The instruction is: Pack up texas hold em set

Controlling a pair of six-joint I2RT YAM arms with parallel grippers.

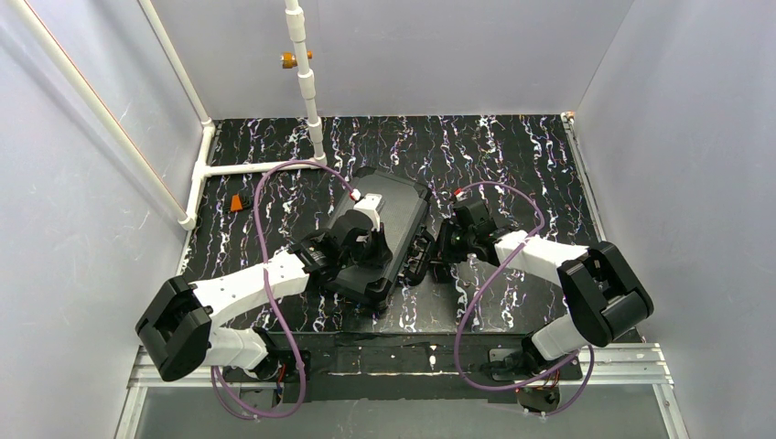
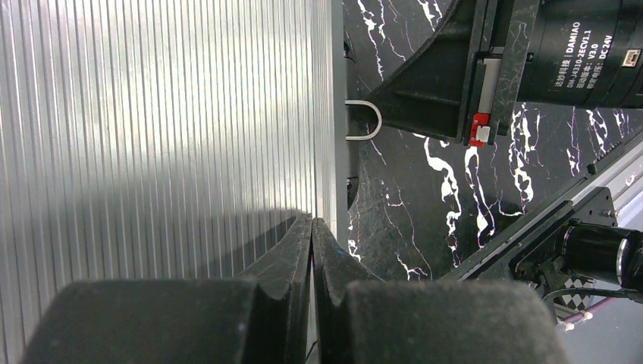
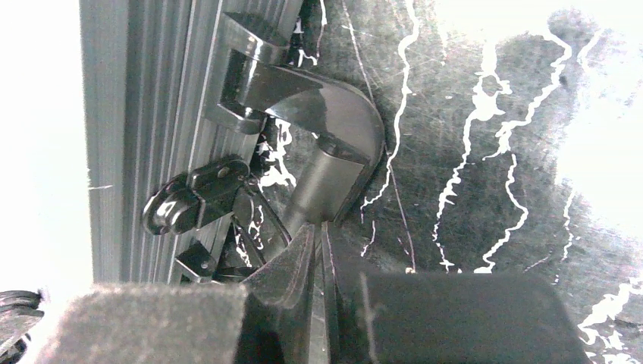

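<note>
Fingers (image 2: 292, 254) tip-to-tip over ribbed rectangular case (image 2: 152, 136)

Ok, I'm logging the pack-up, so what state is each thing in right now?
Case: closed, lying flat on the table.
Latch: fastened or not, cannot tell.
Left gripper: jaws shut, empty, tips on the case.
Right gripper: jaws shut, empty, tips at the handle.

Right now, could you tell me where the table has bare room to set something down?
Bare: the far right corner between the case and the right wall, and the strip behind the case. Crowded: around the case, where the left hand and right hand sit.
</note>
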